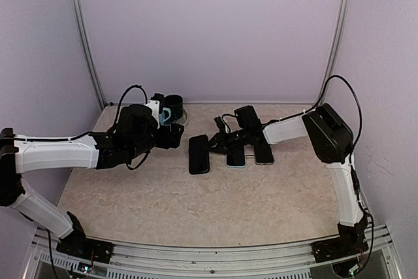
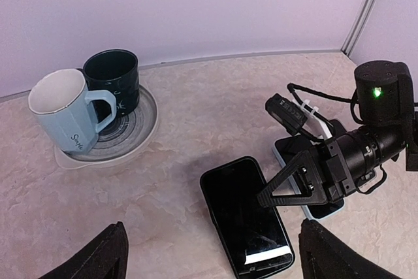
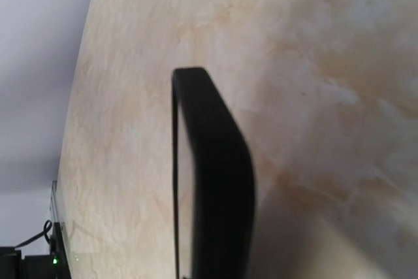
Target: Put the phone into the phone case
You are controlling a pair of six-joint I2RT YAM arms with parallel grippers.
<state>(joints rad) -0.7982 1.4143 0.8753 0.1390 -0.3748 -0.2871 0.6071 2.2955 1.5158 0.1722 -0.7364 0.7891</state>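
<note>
Over marbled beige table (image 1: pixel 196 207) | phone (image 1: pixel 198 155) held by right gripper | lilac walls (image 1: pixel 215 31) around

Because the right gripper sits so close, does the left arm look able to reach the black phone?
Probably yes: the phone is uncovered before the open left gripper; the right gripper grips one side.

Overhead and left-wrist views sharing phone (image 1: pixel 198 153)
</note>
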